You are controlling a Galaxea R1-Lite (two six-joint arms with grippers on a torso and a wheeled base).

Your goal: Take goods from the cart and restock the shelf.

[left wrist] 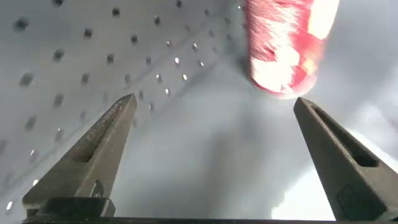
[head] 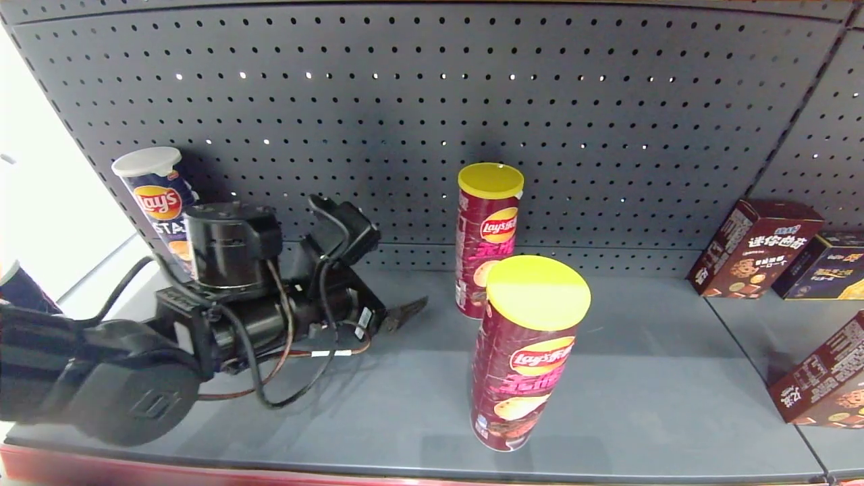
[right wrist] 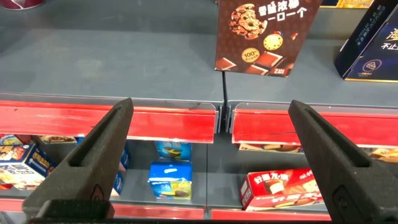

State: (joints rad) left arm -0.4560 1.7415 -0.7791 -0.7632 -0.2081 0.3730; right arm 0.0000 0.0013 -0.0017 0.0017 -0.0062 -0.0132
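Observation:
Two maroon chip cans with yellow lids stand upright on the grey shelf (head: 661,391): one near the pegboard (head: 489,236), the other in front of it (head: 525,351). A dark blue chip can (head: 159,202) with a white lid stands at the back left. My left gripper (head: 408,312) lies low over the shelf, left of the rear maroon can and apart from it. In the left wrist view it (left wrist: 214,102) is open and empty, with a maroon can (left wrist: 285,43) ahead. My right gripper (right wrist: 210,107) is open and empty in front of the shelf's red edge rail (right wrist: 168,118).
Brown cookie boxes (head: 754,248) (head: 823,378) and a dark blue box (head: 820,264) sit on the shelf section to the right. The right wrist view has a brown box (right wrist: 264,34) above the rail and packaged goods (right wrist: 171,180) on a lower shelf.

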